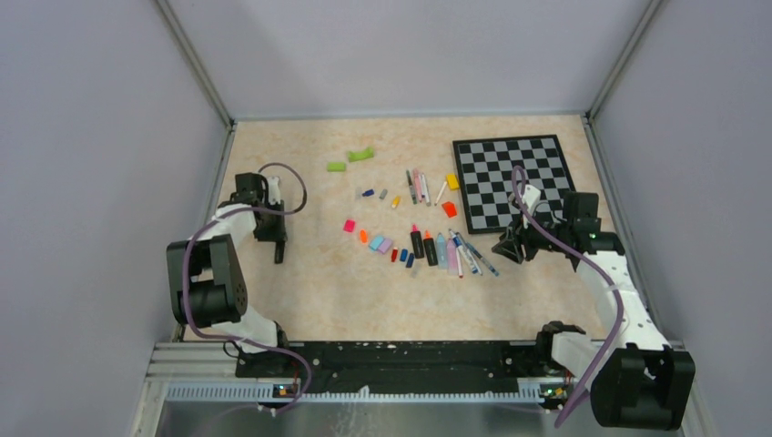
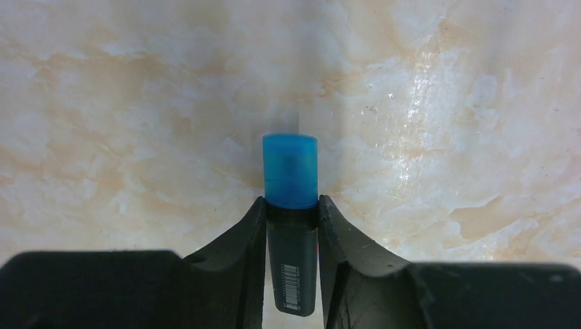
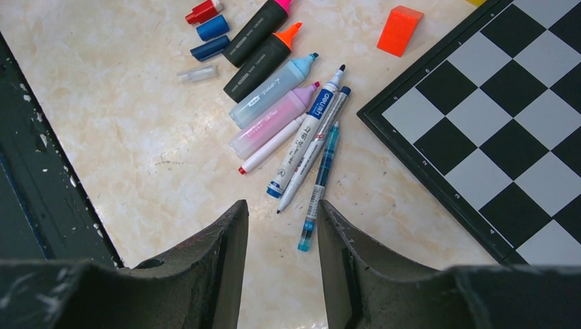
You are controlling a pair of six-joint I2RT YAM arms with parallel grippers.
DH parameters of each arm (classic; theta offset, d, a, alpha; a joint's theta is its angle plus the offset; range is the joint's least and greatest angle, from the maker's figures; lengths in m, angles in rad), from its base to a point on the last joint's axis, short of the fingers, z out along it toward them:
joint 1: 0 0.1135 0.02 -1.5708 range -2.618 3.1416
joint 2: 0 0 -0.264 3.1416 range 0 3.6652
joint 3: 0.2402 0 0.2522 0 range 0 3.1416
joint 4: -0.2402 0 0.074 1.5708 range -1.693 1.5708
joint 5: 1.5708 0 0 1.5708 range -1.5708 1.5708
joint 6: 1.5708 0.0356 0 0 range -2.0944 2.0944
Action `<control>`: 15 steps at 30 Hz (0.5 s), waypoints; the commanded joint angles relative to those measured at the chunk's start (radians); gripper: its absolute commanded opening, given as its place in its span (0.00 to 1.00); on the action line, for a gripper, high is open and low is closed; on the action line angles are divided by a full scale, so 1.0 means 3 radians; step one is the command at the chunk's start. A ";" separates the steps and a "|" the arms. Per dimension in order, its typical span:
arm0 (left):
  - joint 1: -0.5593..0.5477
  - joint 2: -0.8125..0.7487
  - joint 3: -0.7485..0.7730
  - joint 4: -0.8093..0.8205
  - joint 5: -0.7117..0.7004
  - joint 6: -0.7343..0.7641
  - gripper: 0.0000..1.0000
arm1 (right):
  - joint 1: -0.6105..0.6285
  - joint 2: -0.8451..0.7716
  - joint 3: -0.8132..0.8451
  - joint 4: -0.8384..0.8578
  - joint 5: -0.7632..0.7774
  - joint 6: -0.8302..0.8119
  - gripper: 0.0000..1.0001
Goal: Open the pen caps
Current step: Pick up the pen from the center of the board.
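Open tabletop (image 1: 300,300) surrounds the left hand (image 2: 291,203), clamped on a black highlighter (image 2: 292,260) whose axis points to 12 o'clock. The right hand (image 3: 282,205), part-open and empty, hangs well apart at 3 o'clock, over the pens (image 3: 270,92). The highlighter's blue cap (image 2: 290,168) juts free beyond the fingertips.

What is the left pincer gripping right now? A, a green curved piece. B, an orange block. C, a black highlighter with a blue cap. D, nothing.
C: the left wrist view shows the left pincer clamped on the black highlighter, blue cap on its end.
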 commanded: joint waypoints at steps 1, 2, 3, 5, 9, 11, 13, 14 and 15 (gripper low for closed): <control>-0.0071 0.0037 0.0088 -0.0040 -0.0264 -0.0234 0.34 | -0.0026 0.0033 0.0034 0.0053 -0.0090 -0.0076 0.41; -0.0092 0.0027 0.0081 -0.0039 -0.0317 -0.0242 0.37 | -0.0026 0.0043 0.0030 0.0058 -0.0083 -0.0078 0.41; -0.0123 0.0015 0.0075 -0.0046 -0.0369 -0.0244 0.39 | -0.0026 0.0050 0.0029 0.0057 -0.0078 -0.0077 0.41; -0.0178 -0.0025 0.0084 -0.0086 -0.0564 -0.0246 0.43 | -0.0026 0.0066 0.0023 0.0063 -0.0071 -0.0076 0.41; -0.0242 -0.0151 0.0060 -0.0142 -0.0746 -0.0244 0.51 | -0.0026 0.0085 0.0023 0.0063 -0.0061 -0.0077 0.41; -0.0244 -0.0219 -0.0005 -0.0106 -0.0743 -0.0236 0.53 | -0.0026 0.0091 0.0031 0.0063 -0.0056 -0.0078 0.41; -0.0247 -0.0267 -0.0046 -0.0082 -0.0756 -0.0233 0.54 | -0.0026 0.0099 0.0028 0.0063 -0.0050 -0.0076 0.41; -0.0244 -0.0259 -0.0036 -0.0100 -0.0776 -0.0240 0.54 | -0.0026 0.0101 0.0028 0.0070 -0.0055 -0.0078 0.41; -0.0243 -0.0241 -0.0028 -0.0116 -0.0814 -0.0244 0.54 | -0.0026 0.0103 0.0028 0.0064 -0.0055 -0.0078 0.41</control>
